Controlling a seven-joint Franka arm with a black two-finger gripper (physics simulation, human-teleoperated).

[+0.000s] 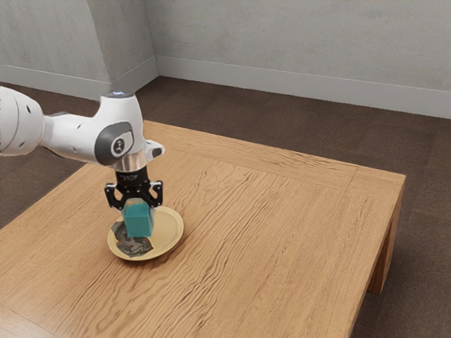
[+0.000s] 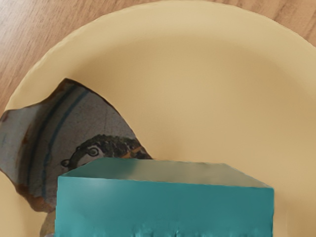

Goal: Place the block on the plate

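The black gripper points straight down over the yellow plate and is shut on the teal block. The block is upright, over the plate's inner area; whether its underside touches the plate I cannot tell. A dark grey patterned patch marks part of the plate beside and below the block. From the wrist, the block looms large at the lower edge, with the plate spread out beneath and beyond it.
The plate lies on a wooden table, whose far corner and leg are toward the exterior view's right. A grey wall stands behind, beyond the dark floor.
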